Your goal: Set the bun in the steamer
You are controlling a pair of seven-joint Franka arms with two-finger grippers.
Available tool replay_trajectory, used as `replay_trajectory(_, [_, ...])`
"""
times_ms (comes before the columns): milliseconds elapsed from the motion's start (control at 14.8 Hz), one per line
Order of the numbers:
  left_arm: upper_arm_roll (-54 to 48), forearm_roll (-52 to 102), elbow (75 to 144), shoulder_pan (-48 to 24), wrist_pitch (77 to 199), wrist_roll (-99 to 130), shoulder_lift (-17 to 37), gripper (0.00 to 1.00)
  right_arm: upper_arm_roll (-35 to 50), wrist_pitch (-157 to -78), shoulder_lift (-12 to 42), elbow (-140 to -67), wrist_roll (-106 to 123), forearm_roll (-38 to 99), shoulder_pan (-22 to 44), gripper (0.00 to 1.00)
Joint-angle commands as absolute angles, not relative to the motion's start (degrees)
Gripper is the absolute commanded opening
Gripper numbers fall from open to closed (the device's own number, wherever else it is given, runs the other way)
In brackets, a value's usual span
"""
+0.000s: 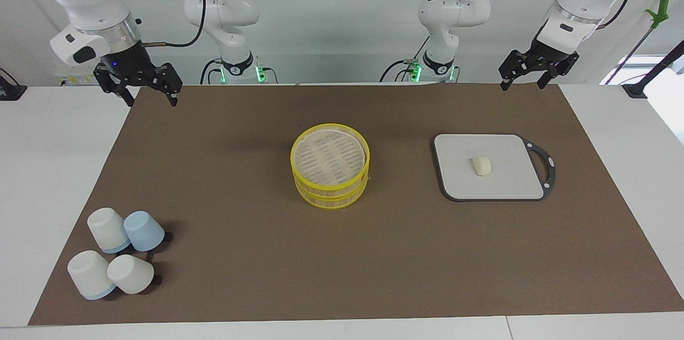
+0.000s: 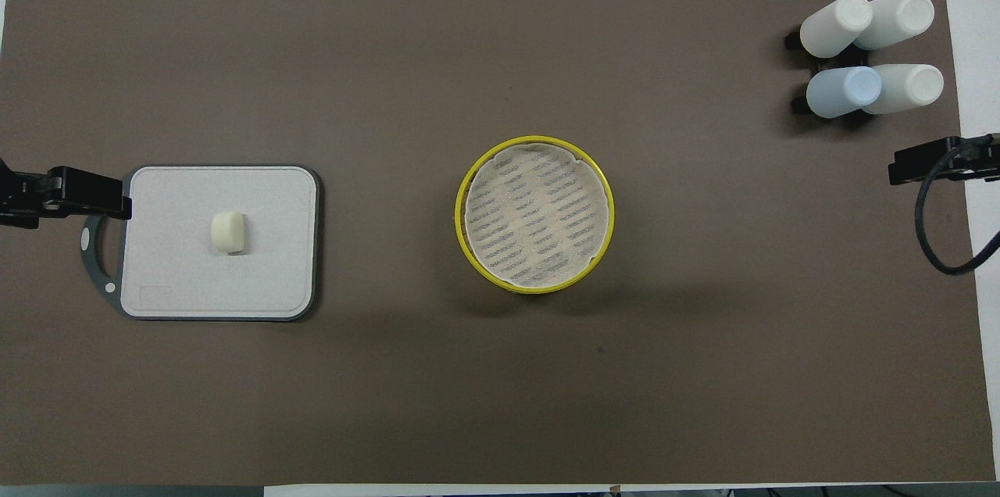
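So both grippers are hanging up in the air with fingers spread, holding nothing. Left gripper [image 1: 537,74] is sitting over the mat at the left arm's end; in the overhead view only its tip [image 2: 66,196] is showing, over the board's handle. Right gripper [image 1: 141,86] is hovering over the mat at the right arm's end, well apart from everything.

One bun [image 1: 481,165] is lying on the one grey board [image 1: 489,190], roughly mid-board, untouched. The board's dark handle [image 1: 546,162] is pointing toward the left arm's end of the table.

One steamer [image 1: 330,173], two yellow-rimmed tiers stacked, is standing mid-mat [image 1: 256,254], beside the board and apart from it. A pale slatted surface is showing at its top [image 2: 537,212]; nothing is lying on it.

Four cups [image 1: 118,257] are clustered upside down at the right arm's end, farther from the robots than the steamer: three white, one blue [image 1: 143,231], touching or nearly touching each other.
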State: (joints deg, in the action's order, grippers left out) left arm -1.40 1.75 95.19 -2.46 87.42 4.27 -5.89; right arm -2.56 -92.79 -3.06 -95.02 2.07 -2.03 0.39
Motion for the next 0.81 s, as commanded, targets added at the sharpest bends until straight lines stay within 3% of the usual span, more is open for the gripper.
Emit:
replay_trajectory(0, [-1.4,1.1,95.5,-2.5,87.5,4.0,-6.2,1.00,-2.3,-93.0,-3.2,-95.0,2.6,-1.8,0.1,1.00])
replay_trajectory(541, [-1.4,1.1,97.0,-2.3,88.3,4.0,-6.9,1.00,-1.6,-92.5,-3.9,-96.2,2.0,-1.8,0.0,1.00])
replay_trajectory(744, [-1.3,1.1,98.0,-2.3,89.0,3.9,-7.4,1.00,2.3,-88.1,-3.9,-95.5,3.0,-2.0,0.0,1.00])
